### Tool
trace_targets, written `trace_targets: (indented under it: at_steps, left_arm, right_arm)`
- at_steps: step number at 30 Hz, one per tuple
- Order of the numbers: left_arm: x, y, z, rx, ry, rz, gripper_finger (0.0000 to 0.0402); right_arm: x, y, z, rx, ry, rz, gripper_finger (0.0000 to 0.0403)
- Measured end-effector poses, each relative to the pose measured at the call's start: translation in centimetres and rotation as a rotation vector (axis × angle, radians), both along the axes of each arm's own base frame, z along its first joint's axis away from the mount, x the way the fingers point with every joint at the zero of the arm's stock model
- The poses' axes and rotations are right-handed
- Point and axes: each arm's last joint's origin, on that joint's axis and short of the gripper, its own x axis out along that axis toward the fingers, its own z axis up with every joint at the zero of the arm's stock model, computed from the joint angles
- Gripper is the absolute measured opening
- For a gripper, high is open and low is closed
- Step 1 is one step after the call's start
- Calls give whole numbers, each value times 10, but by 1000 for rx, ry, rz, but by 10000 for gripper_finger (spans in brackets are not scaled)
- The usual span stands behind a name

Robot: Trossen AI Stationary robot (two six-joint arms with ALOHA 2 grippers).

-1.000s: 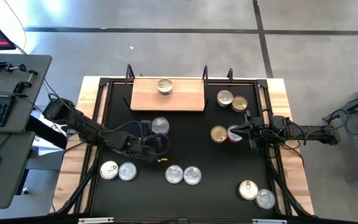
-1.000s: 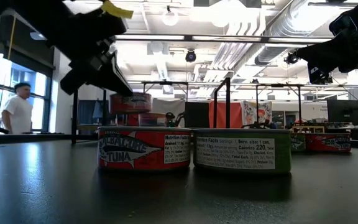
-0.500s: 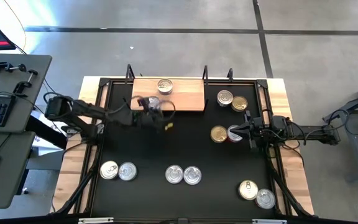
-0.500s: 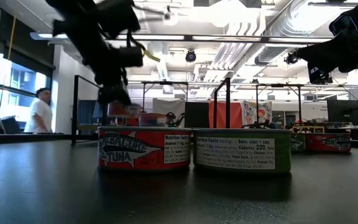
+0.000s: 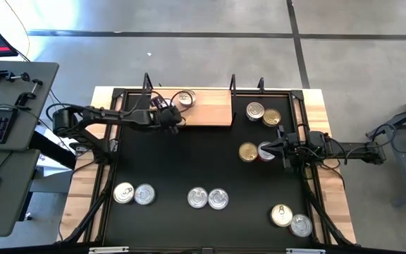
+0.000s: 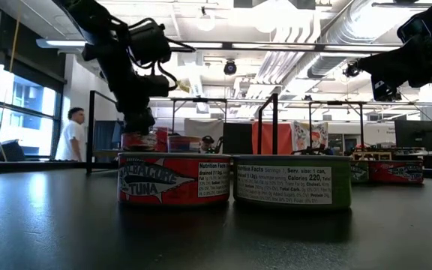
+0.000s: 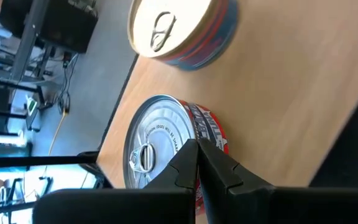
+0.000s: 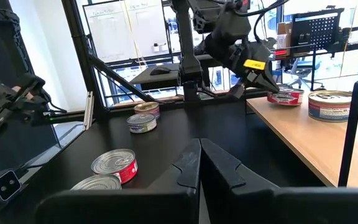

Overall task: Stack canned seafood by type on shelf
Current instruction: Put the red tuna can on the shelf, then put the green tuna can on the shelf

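Note:
My left gripper (image 5: 169,116) is shut on a silver-topped, red-sided can (image 7: 160,149) at the left part of the wooden shelf board (image 5: 213,111). A second can (image 5: 187,98) stands on the board beside it and also shows in the left wrist view (image 7: 179,28). My right gripper (image 5: 282,149) hangs shut above the table's right side. It is next to a red-sided can (image 5: 266,152) and a gold-topped can (image 5: 248,152) and touches neither. My left gripper pinches the can between its two fingers (image 7: 188,163) at the rim and side wall (image 7: 211,134) nearest the arm. It comes slanting down from the table's left side. The can sits upright, lid up, with its bottom at the board's surface (image 8: 284,96).
Silver-topped and gold-topped cans stand in pairs on the black table: near left (image 5: 134,193), near middle (image 5: 208,199), near right (image 5: 291,220), and far right beside the board (image 5: 263,113). Black frame posts (image 5: 232,82) rise behind the board. A person (image 6: 70,135) stands in the room beyond.
My left gripper has carried the can from the middle of the table toward the far edge and down onto the left part of the board, staying shut on it. My right arm has kept still.

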Motion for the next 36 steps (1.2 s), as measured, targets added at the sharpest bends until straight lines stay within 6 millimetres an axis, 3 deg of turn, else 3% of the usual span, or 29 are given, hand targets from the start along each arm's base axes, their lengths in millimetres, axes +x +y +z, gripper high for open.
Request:
trace_targets:
  at_steps: [15,25,31,36]
  left_arm:
    - [-6,21,1,13,-20,68,3]
    - [-3,28,5,42,-89,87,67]
    - [1,19,5,38,-105,64,87]
    - [11,-5,6,24,-127,-17,86]
  right_arm:
    - [0,0,0,0,0,0,0]
    - [0,0,0,0,0,0,0]
    - [0,0,0,0,0,0,0]
    - [0,0,0,0,0,0,0]
